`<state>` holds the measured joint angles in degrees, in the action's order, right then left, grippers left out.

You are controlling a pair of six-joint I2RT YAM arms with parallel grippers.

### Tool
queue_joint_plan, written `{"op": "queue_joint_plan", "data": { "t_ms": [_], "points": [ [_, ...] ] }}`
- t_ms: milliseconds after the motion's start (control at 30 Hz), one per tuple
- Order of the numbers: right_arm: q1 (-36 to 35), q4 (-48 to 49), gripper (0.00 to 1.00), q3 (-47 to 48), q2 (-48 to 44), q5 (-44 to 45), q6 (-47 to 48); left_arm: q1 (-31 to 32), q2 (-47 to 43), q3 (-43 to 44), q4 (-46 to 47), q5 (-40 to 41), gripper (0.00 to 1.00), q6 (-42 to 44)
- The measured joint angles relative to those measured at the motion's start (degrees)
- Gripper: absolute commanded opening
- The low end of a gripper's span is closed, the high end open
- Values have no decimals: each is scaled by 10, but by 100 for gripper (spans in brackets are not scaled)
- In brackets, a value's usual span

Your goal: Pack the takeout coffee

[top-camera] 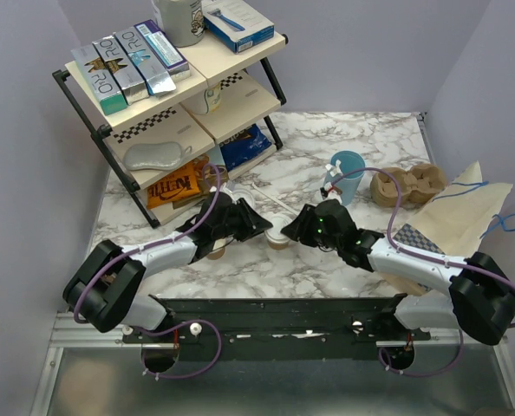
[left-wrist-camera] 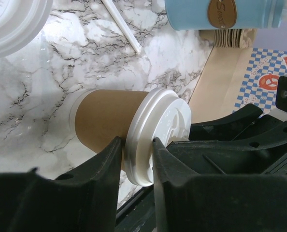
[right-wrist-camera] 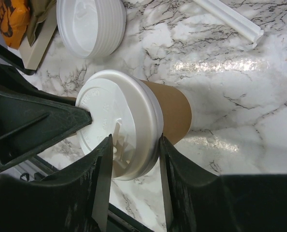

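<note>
The takeout coffee (top-camera: 277,237), a small tan paper cup with a white lid, stands on the marble table between both arms. In the left wrist view its body (left-wrist-camera: 102,118) and lid (left-wrist-camera: 160,125) fill the middle. My left gripper (left-wrist-camera: 134,154) pinches the lid's rim, one finger under it against the cup and one on top. My right gripper (right-wrist-camera: 134,145) clamps the same lid (right-wrist-camera: 119,116) from the other side, one finger on its top and one under the rim by the cup wall (right-wrist-camera: 175,108). In the top view the two grippers (top-camera: 259,227) (top-camera: 297,230) meet at the cup.
A light-blue cup (top-camera: 348,176) (left-wrist-camera: 221,14) stands behind the right arm, with a pulp cup carrier (top-camera: 407,185) and a paper bag (top-camera: 466,217) to its right. A stack of white lids (right-wrist-camera: 93,26) and a wrapped straw (right-wrist-camera: 228,19) lie near. A shelf rack (top-camera: 179,95) fills the back left.
</note>
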<state>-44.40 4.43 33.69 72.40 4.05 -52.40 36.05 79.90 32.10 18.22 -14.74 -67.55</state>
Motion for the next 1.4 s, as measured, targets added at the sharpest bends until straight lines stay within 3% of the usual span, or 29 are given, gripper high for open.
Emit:
{"op": "queue_joint_plan", "data": {
  "t_ms": [233,500,967,1400],
  "points": [
    [0,-26,18,17,2,3,9,9,-7,23,-89,3,99,21],
    [-1,-66,14,51,18,14,17,12,-38,88,-182,4,99,63],
    [20,-115,14,151,47,43,55,12,-208,89,-306,87,99,92],
    [124,-105,16,329,216,28,75,12,-283,83,-368,140,99,105]
  ]
}}
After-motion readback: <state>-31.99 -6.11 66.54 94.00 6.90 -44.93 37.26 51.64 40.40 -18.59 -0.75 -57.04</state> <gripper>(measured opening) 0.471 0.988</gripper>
